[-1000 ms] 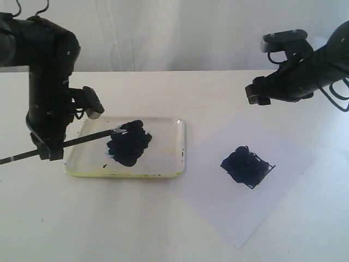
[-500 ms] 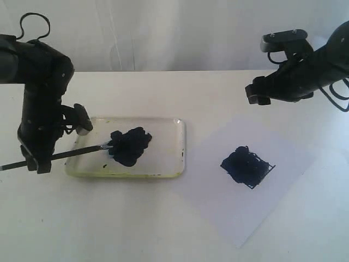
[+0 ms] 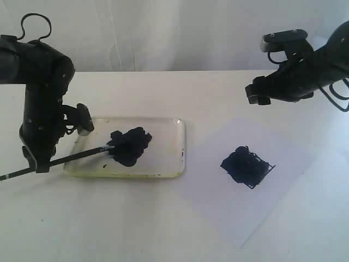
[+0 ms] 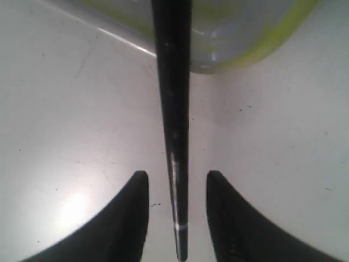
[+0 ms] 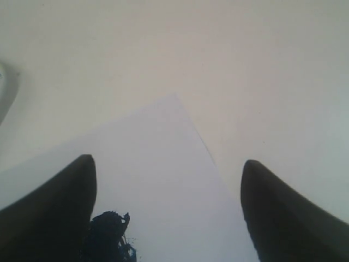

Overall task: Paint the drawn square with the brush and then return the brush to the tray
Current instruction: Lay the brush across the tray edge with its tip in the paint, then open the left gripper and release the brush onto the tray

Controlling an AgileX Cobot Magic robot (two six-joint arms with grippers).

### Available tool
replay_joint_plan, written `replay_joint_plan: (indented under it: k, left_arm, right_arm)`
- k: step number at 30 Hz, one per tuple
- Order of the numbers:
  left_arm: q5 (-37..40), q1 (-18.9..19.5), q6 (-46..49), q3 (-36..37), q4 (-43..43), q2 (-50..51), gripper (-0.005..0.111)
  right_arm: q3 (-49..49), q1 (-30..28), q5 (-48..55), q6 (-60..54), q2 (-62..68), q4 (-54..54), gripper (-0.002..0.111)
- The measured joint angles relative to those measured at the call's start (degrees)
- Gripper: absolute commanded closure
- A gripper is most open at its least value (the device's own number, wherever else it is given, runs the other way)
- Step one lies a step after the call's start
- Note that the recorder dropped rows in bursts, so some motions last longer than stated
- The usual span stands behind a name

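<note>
The brush lies slanted, its dark tip at the paint blotch in the tray and its thin black handle crossing the tray's left rim onto the table. My left gripper straddles the handle low at the tray's left end. In the left wrist view the handle runs between the two fingers with a gap on each side, so the left gripper is open. The drawn square on the paper is smeared dark. My right gripper hovers open above the paper, with the square beside one finger.
The white paper sheet lies tilted on the white table to the right of the tray. The tray's yellow-stained corner shows in the left wrist view. A pale wall stands behind the table.
The left arm has sunk and drawn back to the left with the brush. The brush tip slid from the top of the blotch to its left side, and the handle end dropped to the table.
</note>
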Motion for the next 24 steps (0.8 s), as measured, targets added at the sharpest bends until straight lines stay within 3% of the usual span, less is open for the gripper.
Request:
replay_joint_plan:
  k: [3,14,18,20,24]
  left_arm:
    - [0.0,0.0,-1.77,0.0,0.0,0.0,0.043]
    - [-0.57,0.0,-4.93,-1.51,5.47,0.0,0.045]
    - [0.65,0.0,-7.52,-5.79,2.59,0.0,0.062]
    - [0.92,0.0,-8.28,-8.14,-1.2,-0.41,0.077]
    - [1.02,0.0,-11.38,-12.46,-7.76,-2.39,0.106]
  right_arm:
    - [0.0,0.0,0.0,0.0,0.0,0.0,0.039]
    - [0.0,0.0,10.76,0.0,-4.49,0.0,0.04]
    - [0.0,0.0,17.25,0.0,-5.58,0.0,0.04]
    - [0.0,0.0,19.76,0.0,-5.66,0.0,0.041]
    - [0.0,0.0,23.98,0.0,-5.66,-0.11,0.054]
